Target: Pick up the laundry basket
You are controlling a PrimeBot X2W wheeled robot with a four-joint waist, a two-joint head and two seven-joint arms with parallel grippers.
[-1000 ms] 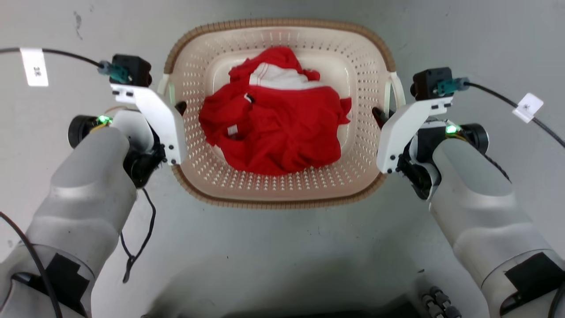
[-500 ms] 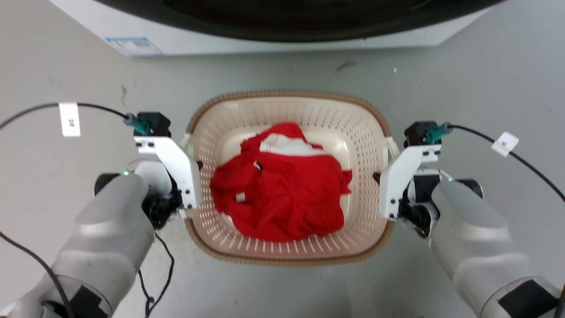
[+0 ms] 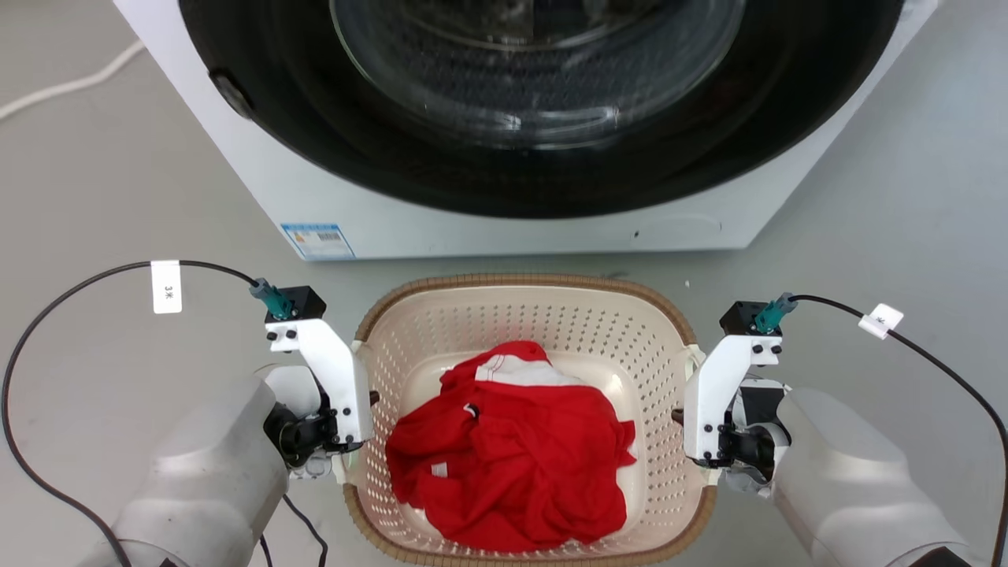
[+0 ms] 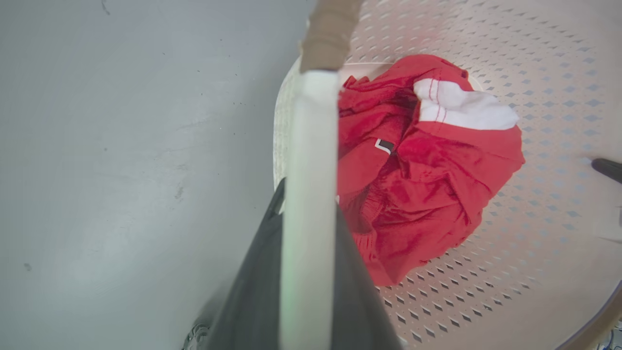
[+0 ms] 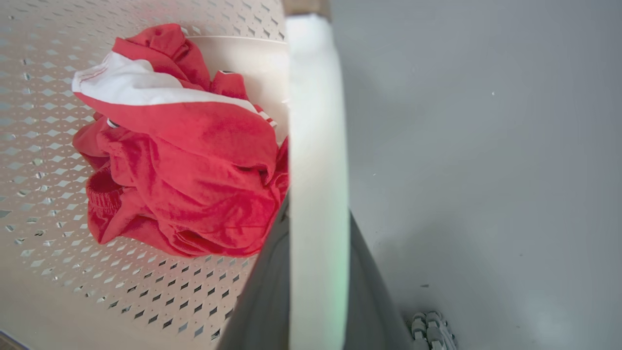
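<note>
The laundry basket (image 3: 551, 327) is cream with perforated walls and a brown woven-look rim, and it hangs between my two arms in the head view. A red and white garment (image 3: 508, 465) lies crumpled inside it. My left gripper (image 3: 358, 405) is shut on the basket's left white handle (image 4: 311, 146), which runs up between the dark fingers (image 4: 262, 272). My right gripper (image 3: 681, 413) is shut on the right white handle (image 5: 316, 146) in the same way. The garment (image 4: 418, 180) also shows in the left wrist view, and the same garment (image 5: 194, 170) in the right wrist view.
A white front-loading washing machine (image 3: 472, 232) with a big dark round door stands just beyond the basket. Grey floor (image 3: 118, 173) spreads to both sides. Black cables with white tags (image 3: 166, 287) loop from both wrists.
The whole head picture has shifted as the camera moved: the washing machine has come into view and the basket sits lower in the picture. Both grippers stay shut on the handles.
</note>
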